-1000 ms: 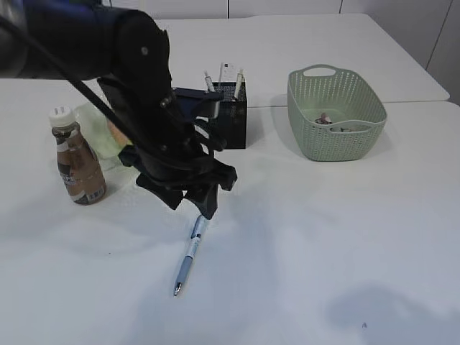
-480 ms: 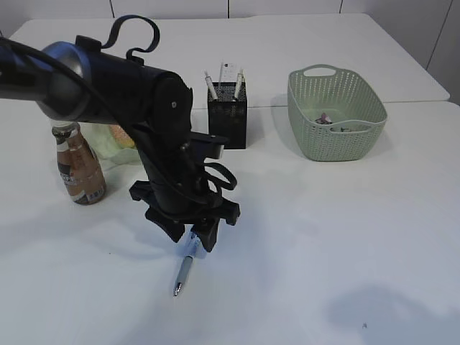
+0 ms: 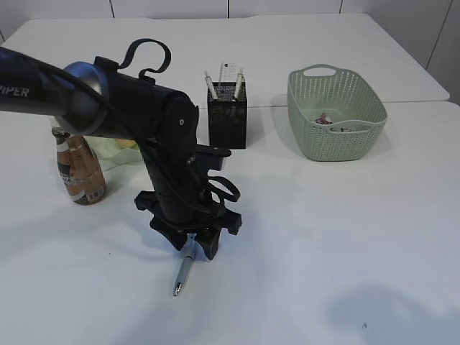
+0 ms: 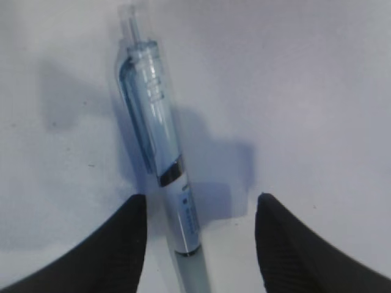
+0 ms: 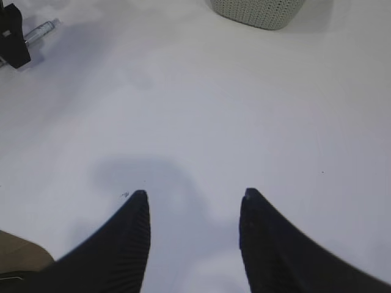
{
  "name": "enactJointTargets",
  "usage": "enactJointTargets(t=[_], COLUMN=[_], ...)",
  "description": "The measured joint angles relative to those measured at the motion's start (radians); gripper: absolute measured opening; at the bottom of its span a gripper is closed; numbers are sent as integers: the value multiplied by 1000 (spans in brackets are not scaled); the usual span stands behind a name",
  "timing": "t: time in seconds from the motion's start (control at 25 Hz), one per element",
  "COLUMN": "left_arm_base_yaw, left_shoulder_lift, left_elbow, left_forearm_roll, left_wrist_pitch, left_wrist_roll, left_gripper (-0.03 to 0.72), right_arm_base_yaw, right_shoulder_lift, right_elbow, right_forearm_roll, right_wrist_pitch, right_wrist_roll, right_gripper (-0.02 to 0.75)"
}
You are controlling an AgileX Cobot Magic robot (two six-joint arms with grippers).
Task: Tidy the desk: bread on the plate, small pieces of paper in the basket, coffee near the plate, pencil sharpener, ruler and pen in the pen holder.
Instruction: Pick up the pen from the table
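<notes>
Pen (image 4: 160, 165) lies flat on the tabletop (image 4: 305, 91) between my left fingers (image 4: 125, 238), spread wide, nothing held. I'd center, drop lower, then close across the barrel.

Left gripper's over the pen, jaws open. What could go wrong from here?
1. The pen sits nearer one finger of the left gripper, so closing may roll it away.
2. It lies flat on the desk; fingertips may scrape.
3. The pen holder already looks crowded; insertion could snag.
</notes>
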Motion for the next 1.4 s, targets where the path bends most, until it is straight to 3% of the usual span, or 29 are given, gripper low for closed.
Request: enactJointTargets(t=[0.24,0.92,1.4], left_arm_base_yaw=[0,27,27], left_shoulder_lift=[6,16,16], left_elbow=[0,0,0], left_forearm_roll=[4,22,1], left_wrist_pitch=[-12,-20,-20], left_wrist_roll=[0,0,0], left_gripper=[390,284,276], right_arm_base_yaw=[0,0,0], right_shoulder_lift=[0,0,0], right_elbow=[0,0,0], right_forearm_roll=[0,-6,-6], right_wrist_pitch=[0,0,0], right_wrist_roll=[0,1,1], right_gripper=[387,387,386])
